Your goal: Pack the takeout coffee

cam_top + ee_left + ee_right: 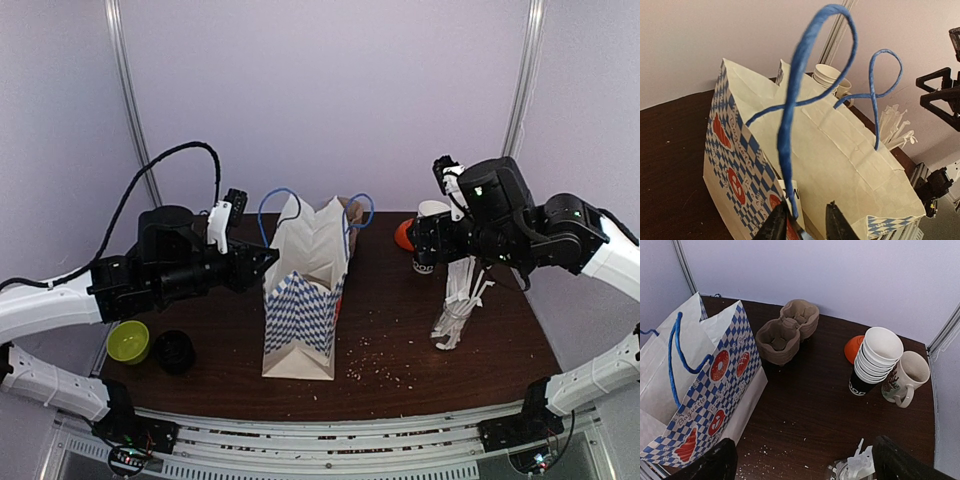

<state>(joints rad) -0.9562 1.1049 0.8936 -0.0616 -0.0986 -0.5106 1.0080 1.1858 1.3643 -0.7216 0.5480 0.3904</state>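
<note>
The blue-and-white checked paper bag (300,300) stands open mid-table. My left gripper (805,212) is at its left upper rim (268,258). Its jaws stand slightly apart, with the bag's blue handle (790,130) lying against the left finger. The brown pulp carrier tray (787,330) sits behind the bag, both holes empty. A small dark-topped cup (175,352) stands at the near left. My right gripper (807,465) hovers wide open above the table, over by the right, and holds nothing.
A stack of paper cups (875,357), a white mug (905,377) and an orange object (854,347) stand at the back right. A glass of wrapped straws (455,305) is under the right arm. A green bowl (128,340) sits beside the dark cup. Crumbs lie on the table.
</note>
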